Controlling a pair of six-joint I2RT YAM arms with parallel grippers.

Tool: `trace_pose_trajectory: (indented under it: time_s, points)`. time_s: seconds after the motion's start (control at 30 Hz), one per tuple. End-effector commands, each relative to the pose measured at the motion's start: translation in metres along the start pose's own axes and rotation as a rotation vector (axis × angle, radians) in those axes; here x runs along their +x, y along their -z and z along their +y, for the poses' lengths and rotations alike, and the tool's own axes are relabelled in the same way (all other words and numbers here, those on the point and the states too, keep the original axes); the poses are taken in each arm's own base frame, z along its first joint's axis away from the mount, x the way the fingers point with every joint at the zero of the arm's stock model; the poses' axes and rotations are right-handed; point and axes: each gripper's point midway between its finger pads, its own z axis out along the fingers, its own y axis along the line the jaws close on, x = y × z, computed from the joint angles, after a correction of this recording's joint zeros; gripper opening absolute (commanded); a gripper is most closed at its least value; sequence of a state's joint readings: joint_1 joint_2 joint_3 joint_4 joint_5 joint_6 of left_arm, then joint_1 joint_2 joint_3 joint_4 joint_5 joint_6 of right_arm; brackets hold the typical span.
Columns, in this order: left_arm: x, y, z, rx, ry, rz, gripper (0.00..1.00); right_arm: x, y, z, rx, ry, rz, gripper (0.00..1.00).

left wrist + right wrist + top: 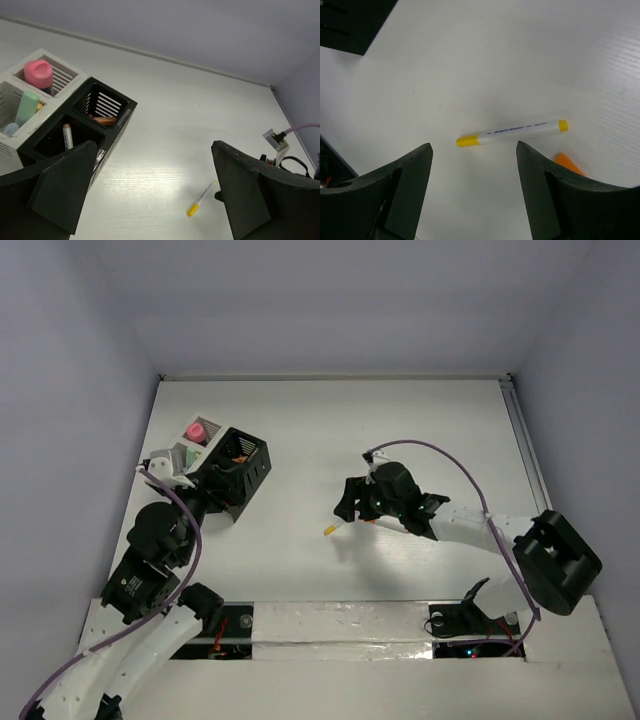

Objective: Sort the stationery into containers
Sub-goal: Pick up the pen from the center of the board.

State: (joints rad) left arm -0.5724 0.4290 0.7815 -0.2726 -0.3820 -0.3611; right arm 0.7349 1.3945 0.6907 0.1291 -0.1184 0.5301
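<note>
My right claw hangs spread over the thin white pen with yellow ends, which lies mid-frame on the white surface, so the fingers can pinch it. My left claw, also spread, hovers beside the black divided box.

Beside the left tool: one black box, one white box. Inside them: one pink marker, one green marker, one pale blue marker, one white pen, one orange item. Under the right tool: one yellow-ended pen, one orange piece.
</note>
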Motion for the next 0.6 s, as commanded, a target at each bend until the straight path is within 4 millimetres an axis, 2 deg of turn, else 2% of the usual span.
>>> trace_pose_trajectory:
  time_s: [0.0,0.07,0.17,0.3,0.4,0.43,0.47,0.53,0.57]
  points:
    - [0.0,0.012,-0.008,0.077,-0.046,0.014,0.99,-0.009,-0.007,0.01,0.046,-0.049,-0.01,0.75]
    - [0.001,0.018,-0.008,0.106,-0.037,-0.003,0.99,-0.007,-0.008,0.007,0.072,-0.074,0.006,0.79]
    - [0.005,0.023,-0.002,0.111,-0.015,-0.038,0.99,0.009,-0.012,0.002,0.114,-0.11,0.051,0.8]
    - [-0.007,0.035,0.001,0.127,0.012,-0.112,0.99,0.026,-0.02,-0.009,0.17,-0.168,0.109,0.79]
    - [-0.009,0.038,0.002,0.132,0.011,-0.121,0.99,0.019,-0.029,-0.012,0.202,-0.177,0.096,0.77]
    - [-0.008,0.039,0.0,0.144,0.009,-0.118,0.99,0.009,-0.033,-0.008,0.202,-0.174,0.081,0.76]
    - [-0.006,0.038,-0.002,0.152,0.003,-0.11,0.99,0.014,-0.035,-0.014,0.238,-0.173,0.105,0.76]
    - [-0.005,0.037,-0.005,0.171,-0.008,-0.103,0.99,0.005,-0.04,-0.018,0.28,-0.16,0.085,0.75]
    - [-0.004,0.036,-0.005,0.171,-0.016,-0.099,0.99,0.009,-0.042,-0.027,0.318,-0.15,0.096,0.74]
